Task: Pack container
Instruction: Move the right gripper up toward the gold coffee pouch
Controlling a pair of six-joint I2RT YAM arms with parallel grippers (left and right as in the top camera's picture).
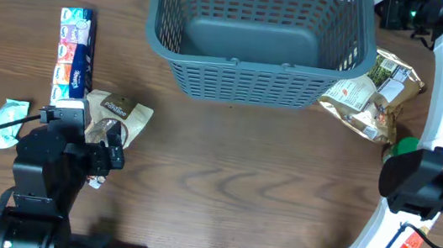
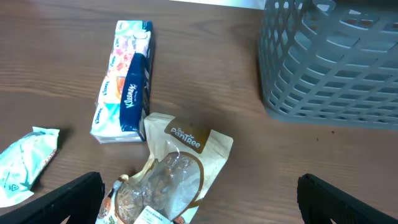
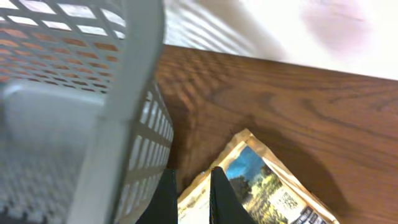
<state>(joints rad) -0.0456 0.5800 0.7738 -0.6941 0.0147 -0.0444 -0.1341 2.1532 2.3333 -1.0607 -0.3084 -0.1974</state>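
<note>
The container [image 1: 248, 76], a large dark grey slotted basket, stands at the far middle of the table with nothing in it. It also shows in the left wrist view [image 2: 329, 68] and the right wrist view [image 3: 130, 81]. My left gripper [image 1: 107, 142] [image 2: 199, 183] is open high above a brown windowed snack pouch [image 1: 121, 112] [image 2: 177, 168]. My right gripper [image 1: 392, 14] [image 3: 189, 183] is shut and empty. It hovers by the basket's right wall over a printed snack pouch [image 1: 373, 96] [image 3: 267, 186].
A long tissue pack [image 1: 74, 47] [image 2: 124, 81] lies at the far left. A small teal packet [image 1: 6, 121] [image 2: 28, 163] lies near the left edge. A green object [image 1: 405, 147] shows partly behind the right arm.
</note>
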